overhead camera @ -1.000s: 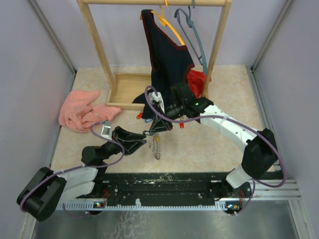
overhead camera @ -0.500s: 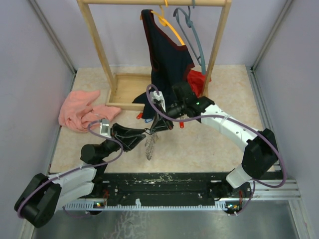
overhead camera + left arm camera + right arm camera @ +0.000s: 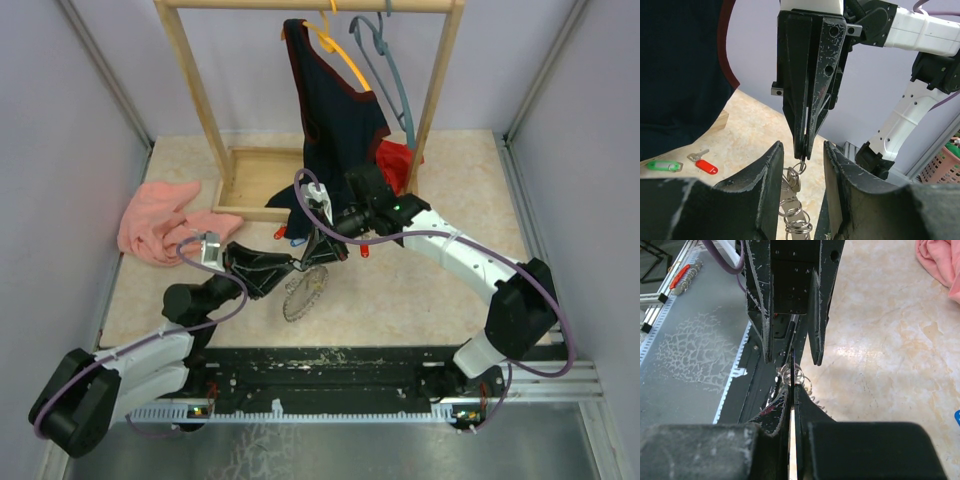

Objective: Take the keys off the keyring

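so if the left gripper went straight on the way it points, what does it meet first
The keyring, probably: it hangs between the fingers of the left gripper, pinched from above by the right gripper, which comes next. Depth is unclear.

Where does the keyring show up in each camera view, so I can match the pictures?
Top external: the keyring sits just below centre, tilted, where the two arms meet.
Left wrist: bottom centre, a string of small rings inside the open left gripper.
Right wrist: centre, just past the fingertips.
Shared landmark: the right gripper, shut on the ring's top, at upper centre and at lower centre.
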Robot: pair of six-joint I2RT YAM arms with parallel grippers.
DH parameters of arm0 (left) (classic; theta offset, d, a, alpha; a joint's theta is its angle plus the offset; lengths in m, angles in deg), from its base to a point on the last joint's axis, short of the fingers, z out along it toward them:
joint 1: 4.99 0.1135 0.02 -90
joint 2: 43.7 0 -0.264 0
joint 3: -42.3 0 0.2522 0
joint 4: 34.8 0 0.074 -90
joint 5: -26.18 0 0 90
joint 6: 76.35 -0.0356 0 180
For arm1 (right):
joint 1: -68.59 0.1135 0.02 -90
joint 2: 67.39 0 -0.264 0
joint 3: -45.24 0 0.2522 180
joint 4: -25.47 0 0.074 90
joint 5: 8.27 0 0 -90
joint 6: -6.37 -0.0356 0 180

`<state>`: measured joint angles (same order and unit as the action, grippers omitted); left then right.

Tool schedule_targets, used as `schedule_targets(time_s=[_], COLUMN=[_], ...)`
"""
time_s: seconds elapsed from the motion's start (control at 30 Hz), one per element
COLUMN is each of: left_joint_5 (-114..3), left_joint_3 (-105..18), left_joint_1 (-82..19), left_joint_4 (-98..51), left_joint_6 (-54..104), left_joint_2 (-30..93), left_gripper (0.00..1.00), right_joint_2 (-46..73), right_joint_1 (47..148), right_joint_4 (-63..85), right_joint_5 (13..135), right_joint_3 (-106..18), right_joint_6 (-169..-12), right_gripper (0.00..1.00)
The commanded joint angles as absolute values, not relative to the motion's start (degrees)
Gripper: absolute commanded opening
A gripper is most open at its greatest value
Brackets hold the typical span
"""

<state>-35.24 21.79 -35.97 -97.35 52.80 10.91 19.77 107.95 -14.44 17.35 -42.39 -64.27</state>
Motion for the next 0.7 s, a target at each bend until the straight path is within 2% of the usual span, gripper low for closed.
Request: schedule_targets(time_s=[0.0,0.27,0.43,0.53,0.67], left_joint_5=[-34.1,-33.9,-33.7,-33.6,-33.4], left_joint_3=[19.8,18.7,18.2,18.1,18.2], left_joint_1=[-36.1,-36.7,-36.9,-37.0,-37.0], left_joint_4=[-99.2,-101.2,-102.2,-102.6,-103.2], left_joint_6=[53.2,53.7,53.9,53.8,53.8], left_joint_2=[11.8,14.9,16.1,16.5,16.7], left_gripper=[0.43,0.4,0.33,0.26,0.03], right_joint_2=[17.4,17.7,17.8,17.9,18.0], right_joint_1=[108.1,108.1,108.1,108.1,108.1], right_joint_4=[-11.7,-11.5,-11.4,-11.5,-11.5], right_joint_5=[14.6,14.3,14.3,14.3,14.4], right_joint_3=[-43.1,-42.9,-42.9,-42.8,-42.8], right_joint_6=[-64.3,-64.5,-64.4,-64.4,-64.4], right_gripper=[0.0,0.0,0.0,0.0,0.0])
